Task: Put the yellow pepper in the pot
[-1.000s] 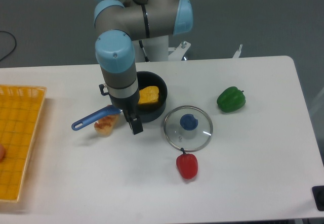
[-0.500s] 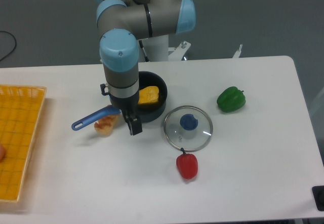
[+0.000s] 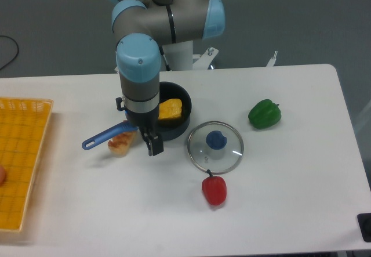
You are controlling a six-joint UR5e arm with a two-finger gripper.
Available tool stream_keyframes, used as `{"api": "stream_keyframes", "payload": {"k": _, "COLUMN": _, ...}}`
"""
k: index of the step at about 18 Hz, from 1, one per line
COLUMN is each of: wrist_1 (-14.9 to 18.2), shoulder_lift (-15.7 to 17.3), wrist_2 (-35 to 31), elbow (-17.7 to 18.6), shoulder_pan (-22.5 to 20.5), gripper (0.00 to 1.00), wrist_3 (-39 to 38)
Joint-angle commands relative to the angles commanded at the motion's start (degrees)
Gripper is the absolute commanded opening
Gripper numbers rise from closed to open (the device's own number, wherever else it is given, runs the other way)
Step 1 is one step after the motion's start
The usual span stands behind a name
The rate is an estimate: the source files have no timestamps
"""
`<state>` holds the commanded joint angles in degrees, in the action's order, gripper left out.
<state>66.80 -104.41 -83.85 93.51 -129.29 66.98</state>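
Note:
The yellow pepper lies inside the black pot, whose blue handle points to the left. My gripper hangs over the pot's front-left edge, above the table. It holds nothing that I can see. Only one dark finger shows clearly, but the jaws stand wide open. The arm hides the pot's left side.
A tan bread-like piece lies under the handle. A glass lid with a blue knob lies right of the pot. A red pepper is in front of it, a green pepper at the right. A yellow basket stands at the left edge.
The arm has barely moved. The yellow pepper stays in the pot and nothing else has moved.

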Motion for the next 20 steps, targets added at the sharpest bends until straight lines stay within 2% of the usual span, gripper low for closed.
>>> {"api": "stream_keyframes", "payload": {"k": 4, "wrist_1": -3.52, "shoulder_lift": -0.18, "wrist_2": -0.26, "elbow": 1.23, "shoulder_pan": 0.26, "gripper": 1.0, "wrist_3": -1.5}}
{"api": "stream_keyframes", "payload": {"k": 13, "wrist_1": -3.52, "shoulder_lift": -0.18, "wrist_2": -0.35, "elbow": 0.88, "shoulder_pan": 0.26, "gripper": 1.0, "wrist_3": -8.88}}
{"api": "stream_keyframes", "payload": {"k": 20, "wrist_1": -3.52, "shoulder_lift": -0.18, "wrist_2": -0.26, "elbow": 0.7, "shoulder_pan": 0.26, "gripper": 1.0, "wrist_3": -10.21}}
